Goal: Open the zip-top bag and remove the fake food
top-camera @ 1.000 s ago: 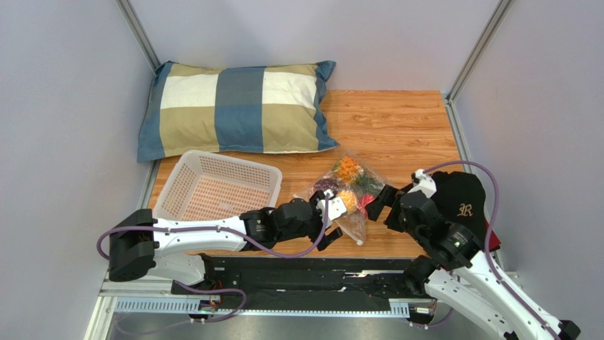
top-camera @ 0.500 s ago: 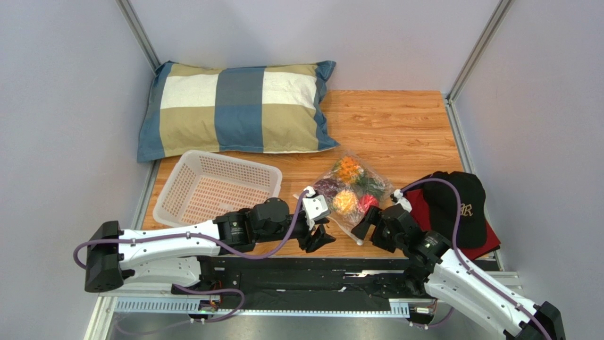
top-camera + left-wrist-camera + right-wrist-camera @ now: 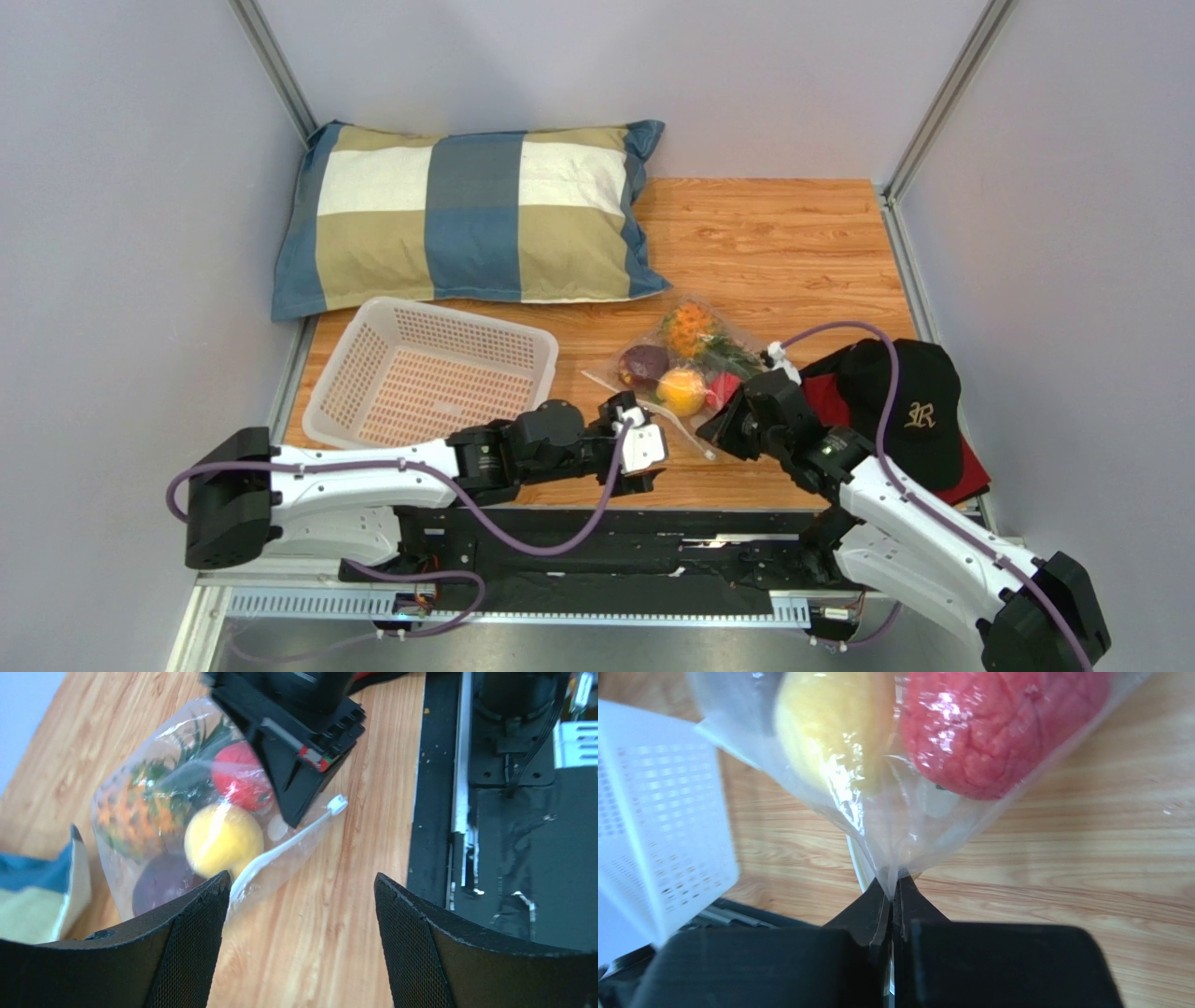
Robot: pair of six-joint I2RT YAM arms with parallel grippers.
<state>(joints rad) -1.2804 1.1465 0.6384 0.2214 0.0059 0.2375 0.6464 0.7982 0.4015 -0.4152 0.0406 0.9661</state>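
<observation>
Bag (image 3: 889, 843) newly pinched in right jaws, left jaws apart

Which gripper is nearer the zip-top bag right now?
Right. The right gripper is shut on the zip-top bag, pinching the plastic at its near edge. The left gripper is open, facing the bag's zip strip from the near side, holding nothing.

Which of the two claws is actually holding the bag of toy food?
The right gripper: it is pinched shut on the edge of the zip-top bag. The left gripper stands open near the bag, holding nothing.
</observation>
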